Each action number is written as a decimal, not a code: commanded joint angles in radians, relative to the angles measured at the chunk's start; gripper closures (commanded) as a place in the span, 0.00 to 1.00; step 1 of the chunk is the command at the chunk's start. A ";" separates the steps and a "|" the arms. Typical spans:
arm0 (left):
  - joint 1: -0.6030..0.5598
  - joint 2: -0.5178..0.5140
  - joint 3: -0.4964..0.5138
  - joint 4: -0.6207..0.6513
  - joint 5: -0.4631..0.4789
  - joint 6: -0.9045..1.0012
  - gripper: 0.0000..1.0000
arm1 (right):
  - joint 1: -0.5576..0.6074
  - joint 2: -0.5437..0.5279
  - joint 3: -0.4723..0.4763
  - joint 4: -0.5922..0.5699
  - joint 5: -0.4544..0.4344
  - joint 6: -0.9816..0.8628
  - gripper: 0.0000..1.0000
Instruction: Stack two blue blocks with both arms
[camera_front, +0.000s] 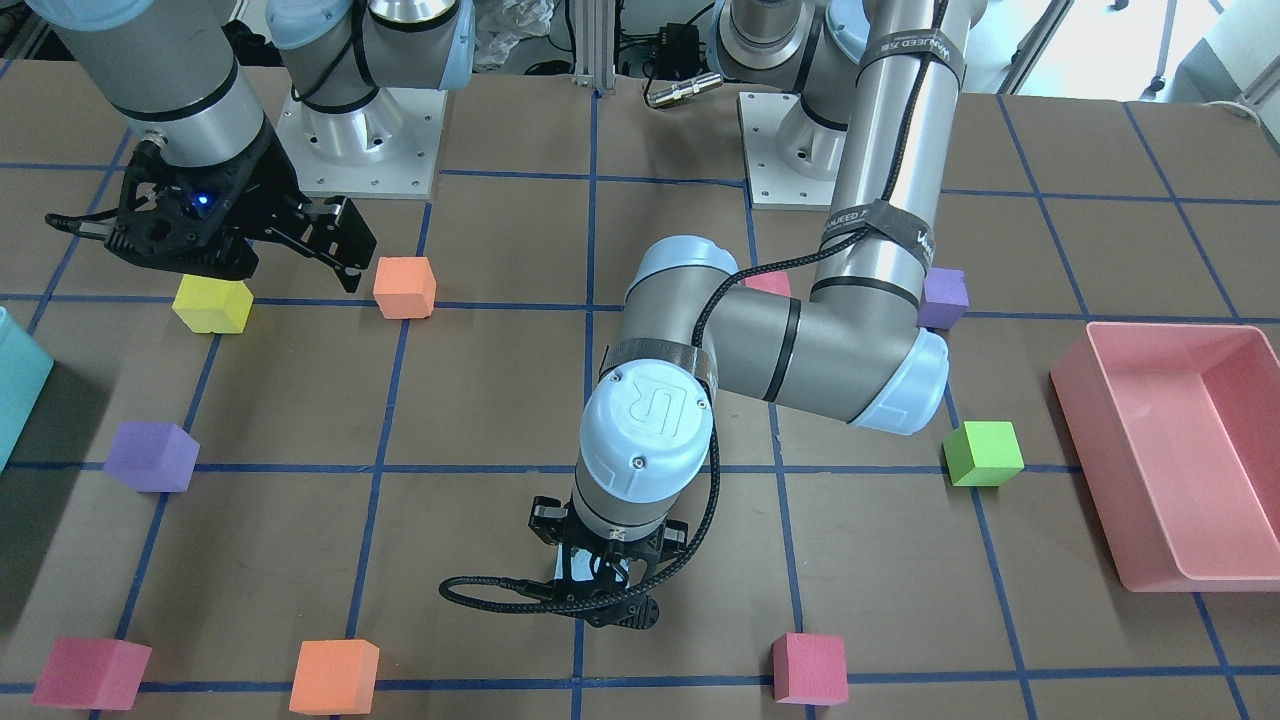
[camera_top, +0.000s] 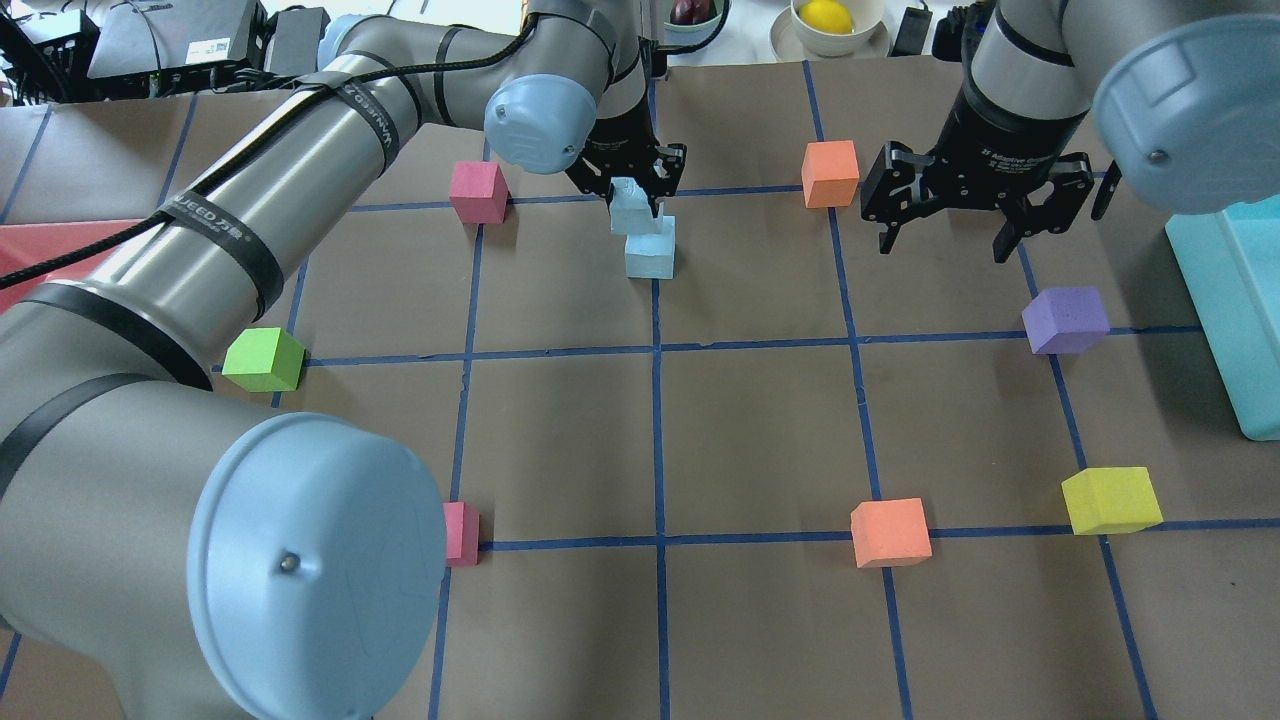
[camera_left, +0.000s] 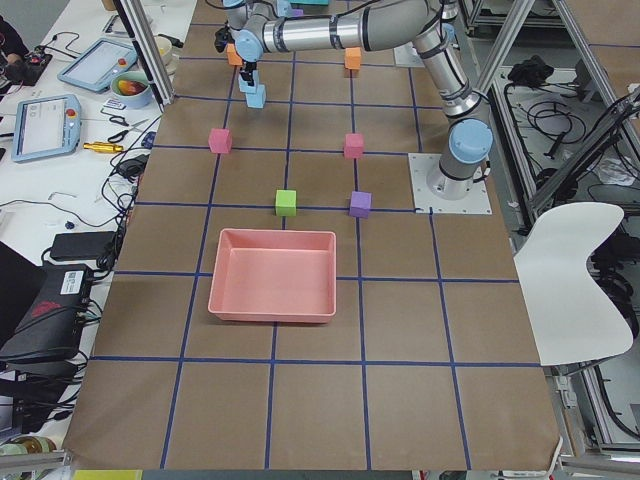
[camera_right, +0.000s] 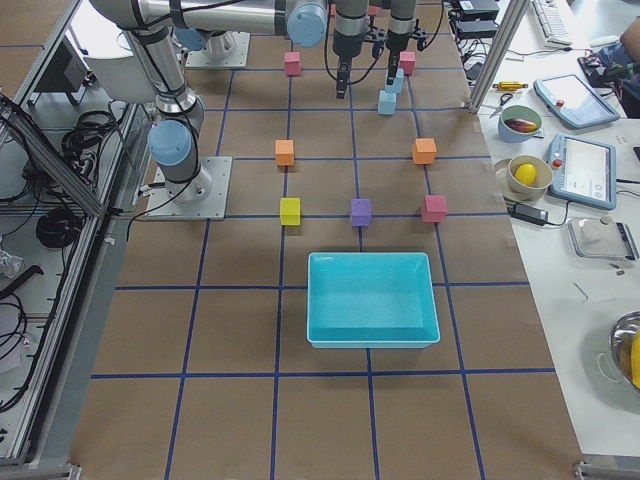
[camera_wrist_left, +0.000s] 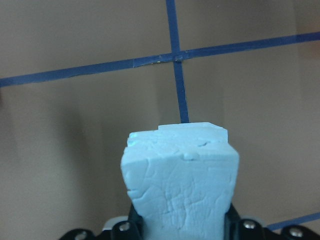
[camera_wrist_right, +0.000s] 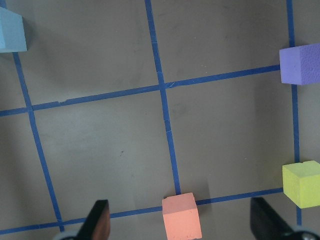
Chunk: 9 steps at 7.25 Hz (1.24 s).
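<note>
My left gripper (camera_top: 633, 198) is shut on a pale blue block (camera_top: 627, 207) and holds it right over the second blue block (camera_top: 650, 256), which sits on the table by a tape line. In the left wrist view the held block (camera_wrist_left: 180, 185) fills the middle and only a far sliver of the lower block (camera_wrist_left: 192, 128) shows. I cannot tell whether the two touch. My right gripper (camera_top: 942, 248) is open and empty, hovering to the right of the blocks, and it also shows in the front view (camera_front: 335, 245). In that view the left arm hides most of the blue blocks.
A cyan bin (camera_top: 1235, 300) stands at the right edge and a pink tray (camera_front: 1170, 450) at the robot's left. Coloured cubes lie around: orange (camera_top: 830, 172), purple (camera_top: 1066, 320), yellow (camera_top: 1110, 500), orange (camera_top: 890, 532), green (camera_top: 263, 360), pink (camera_top: 477, 190).
</note>
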 joint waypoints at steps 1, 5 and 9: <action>-0.025 -0.015 0.002 0.007 0.005 -0.003 0.98 | -0.001 -0.004 0.001 -0.001 0.006 -0.001 0.00; -0.032 -0.017 -0.011 0.002 0.009 0.002 0.47 | -0.001 -0.007 0.001 0.001 0.000 -0.003 0.00; -0.027 0.011 -0.023 0.089 0.008 0.003 0.00 | -0.003 -0.008 0.001 0.001 0.001 -0.004 0.00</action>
